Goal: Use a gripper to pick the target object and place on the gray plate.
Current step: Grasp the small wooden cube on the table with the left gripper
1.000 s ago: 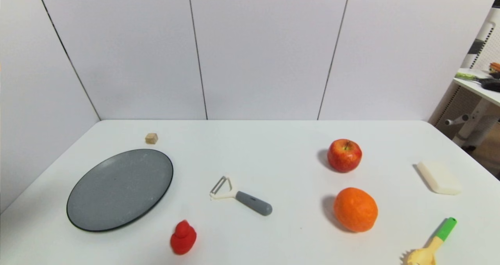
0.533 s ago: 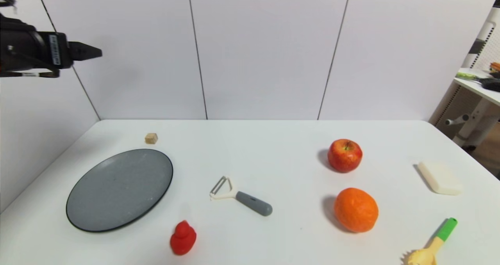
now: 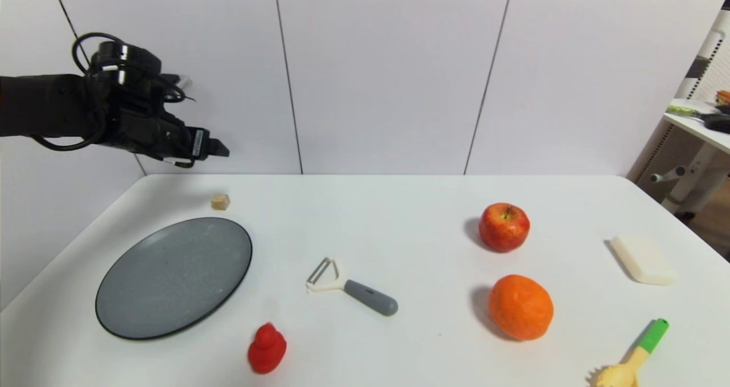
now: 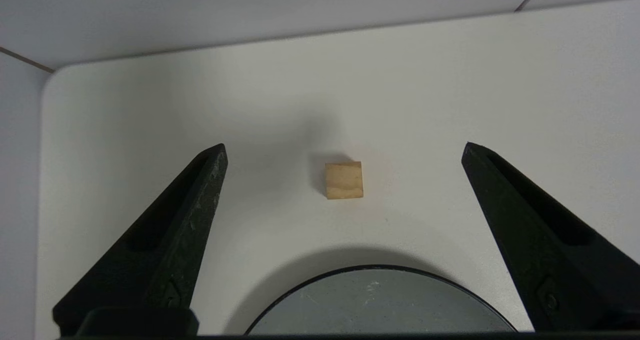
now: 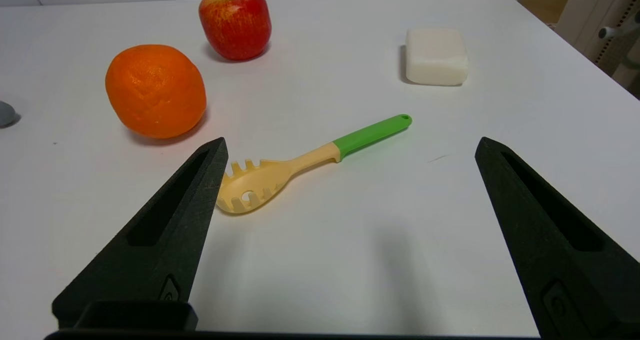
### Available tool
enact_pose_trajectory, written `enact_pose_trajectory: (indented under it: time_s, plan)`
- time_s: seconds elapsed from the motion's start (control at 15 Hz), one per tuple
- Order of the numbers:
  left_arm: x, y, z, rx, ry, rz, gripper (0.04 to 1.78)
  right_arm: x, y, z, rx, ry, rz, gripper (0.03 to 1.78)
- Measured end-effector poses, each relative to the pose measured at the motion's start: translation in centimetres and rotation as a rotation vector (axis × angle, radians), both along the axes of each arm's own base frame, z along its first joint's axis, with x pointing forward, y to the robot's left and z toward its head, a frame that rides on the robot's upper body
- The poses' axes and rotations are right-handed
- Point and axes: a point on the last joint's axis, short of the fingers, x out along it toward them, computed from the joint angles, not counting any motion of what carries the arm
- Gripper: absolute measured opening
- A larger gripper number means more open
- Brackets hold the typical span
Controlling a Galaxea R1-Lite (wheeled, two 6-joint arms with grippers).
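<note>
Target object: the wooden cube (image 3: 220, 202) sits untouched on the white table (image 3: 399, 221) near the far-left corner, just beyond the far rim of the gray plate (image 3: 174, 277) and apart from it.
Left gripper: the left gripper (image 4: 342, 149) hangs above the cube with its jaws spread wide and nothing between them; in the left wrist view the cube (image 4: 344, 180) lies centred in the gap.
Progress: judged from this, nothing is done yet. The descent, the grasp, the lift and the short carry onto the plate all remain.
Materials: the cube is pale, matte wood with crisp edges and a faint grain. The plate is a flat, speckled dark-gray disc with a thin black rim. The fingers (image 4: 170, 240) are tapered, matte black wedges.
Right gripper: the right gripper (image 5: 350, 144) is parked low over the near-right corner, jaws apart and empty, by a pasta spoon (image 5: 300, 167).
</note>
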Motion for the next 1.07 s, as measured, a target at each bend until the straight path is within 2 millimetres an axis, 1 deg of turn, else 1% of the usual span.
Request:
enact_pose_trajectory:
  time_s: [0.27, 0.53, 0.6, 0.8, 1.07]
  plan:
    - [2.1, -0.1, -3.7, 0.029, 0.254, 0.025, 1.69, 0.0, 0.0, 0.0, 0.000, 0.000, 0.000, 1.71]
    - [3.7, -0.1, -6.7, 0.011, 0.323, 0.047, 1.69, 0.0, 0.0, 0.0, 0.000, 0.000, 0.000, 1.71]
    - [4.1, 0.0, -7.0, 0.010, 0.327, 0.050, 1.69, 0.0, 0.0, 0.0, 0.000, 0.000, 0.000, 1.71]
    - [4.8, -0.1, -7.2, 0.009, 0.315, 0.048, 1.69, 0.0, 0.0, 0.0, 0.000, 0.000, 0.000, 1.71]
    - [5.0, -0.2, -7.4, 0.009, 0.318, 0.045, 1.69, 0.0, 0.0, 0.0, 0.000, 0.000, 0.000, 1.71]
